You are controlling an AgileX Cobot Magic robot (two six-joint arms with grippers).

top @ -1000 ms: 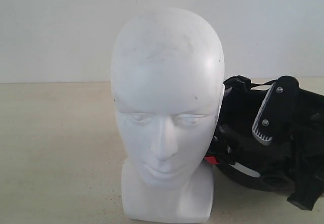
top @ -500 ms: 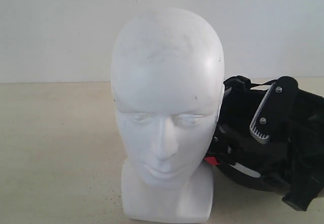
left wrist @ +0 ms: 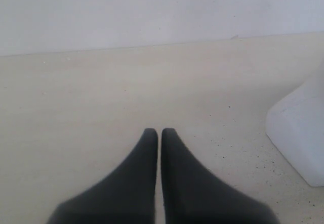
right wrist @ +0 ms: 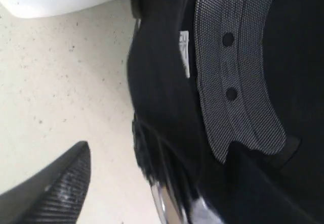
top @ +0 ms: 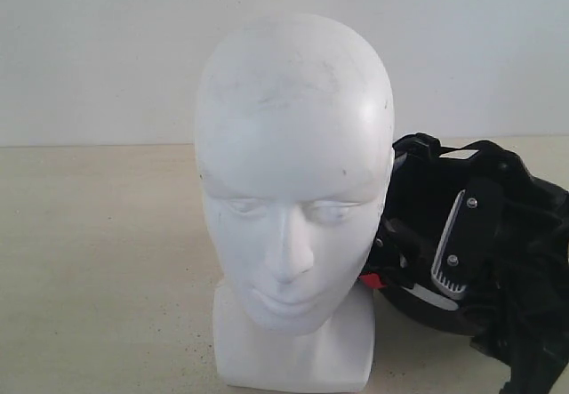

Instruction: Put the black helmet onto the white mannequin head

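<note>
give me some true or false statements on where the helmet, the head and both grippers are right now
1. The black helmet sits on the white mannequin head. False: the head is bare, and the helmet lies on the table beside it.
2. The left gripper is shut. True.
3. The right gripper is open at the helmet. True.
4. The left gripper holds a helmet strap. False: it holds nothing and is over the table.

You're seeing the bald white head (top: 293, 198) standing upright and bare, while the black helmet (top: 416, 200) is lying just beside it.
</note>
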